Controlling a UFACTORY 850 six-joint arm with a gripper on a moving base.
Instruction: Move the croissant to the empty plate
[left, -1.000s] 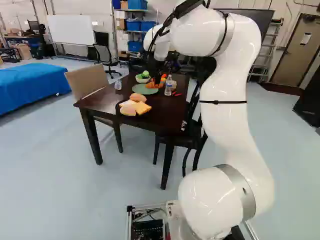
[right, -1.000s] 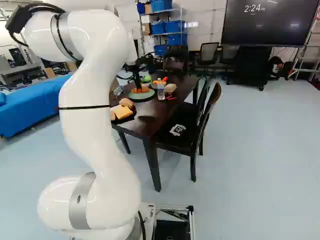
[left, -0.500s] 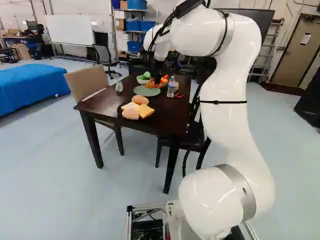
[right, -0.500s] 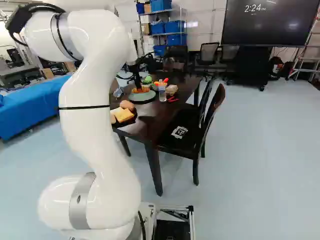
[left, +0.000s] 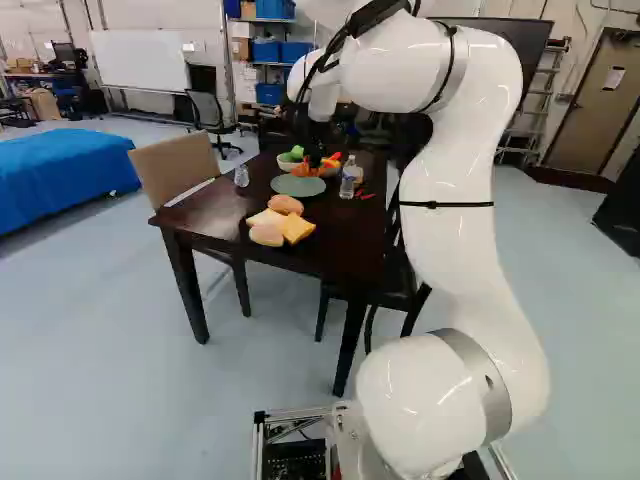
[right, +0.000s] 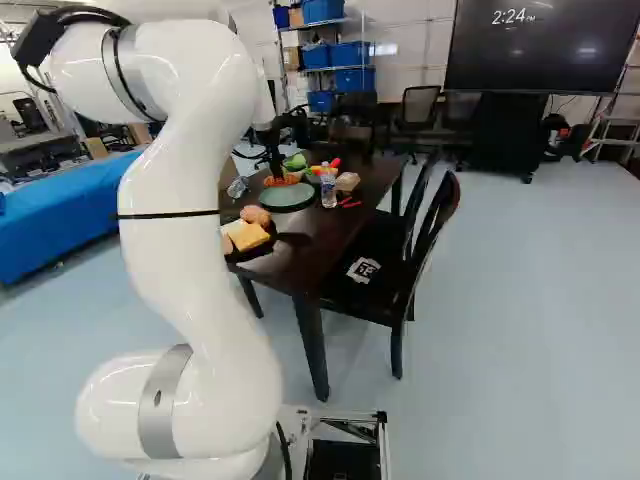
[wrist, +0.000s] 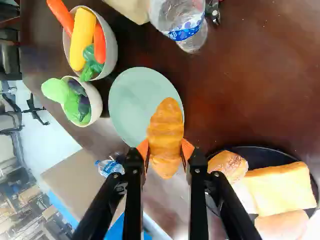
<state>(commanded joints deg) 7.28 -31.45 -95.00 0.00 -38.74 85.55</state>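
Dark table (left: 345, 235), near corner toward the base. Gripper (right: 276, 167) above it, pinching the croissant (wrist: 165, 132) between orange pads. Dark plate (wrist: 259, 159) by the table's near edge, holding bread. Green plate (wrist: 130, 100) farther in, nearer the far edge; two filled bowls (wrist: 112, 47) just beyond. Croissant over the green plate's rim; contact unclear.

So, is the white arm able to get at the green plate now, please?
Probably yes. Its tool grips the croissant, which in the wrist view partly covers the green plate. One bottle stands to the side, so the way looks free.
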